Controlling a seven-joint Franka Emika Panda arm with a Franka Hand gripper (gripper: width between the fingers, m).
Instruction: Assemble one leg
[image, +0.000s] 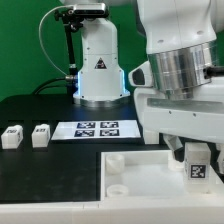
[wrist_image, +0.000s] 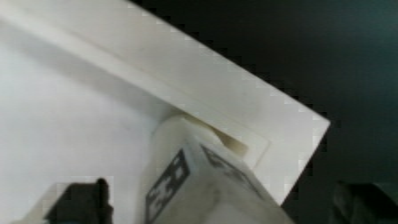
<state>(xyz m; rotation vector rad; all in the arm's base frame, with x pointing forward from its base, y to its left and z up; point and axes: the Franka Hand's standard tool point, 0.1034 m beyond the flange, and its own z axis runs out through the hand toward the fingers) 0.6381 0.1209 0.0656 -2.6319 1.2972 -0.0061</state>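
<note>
Two-finger gripper (image: 196, 160): open around one small white plastic leg (image: 198, 166) bearing a black-and-white marker tag, which stands in a corner of the large flat white square panel (image: 140, 180). Two matching white legs (image: 27, 135) are lying on the black table (image: 40, 110), near the marker board (image: 97, 128).

Wrist view: leg (wrist_image: 196, 178) is sitting at the panel's corner socket (wrist_image: 240, 140).

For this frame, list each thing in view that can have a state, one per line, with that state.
gripper: open around the leg, low over the panel near the exterior view's right edge.
leg: free between the fingers, upright, tag facing the camera, at a corner of the panel.
two spare legs: loose on the table, side by side, untouched.
panel: lying flat, corner sockets up.
marker board: flat on the table.
</note>
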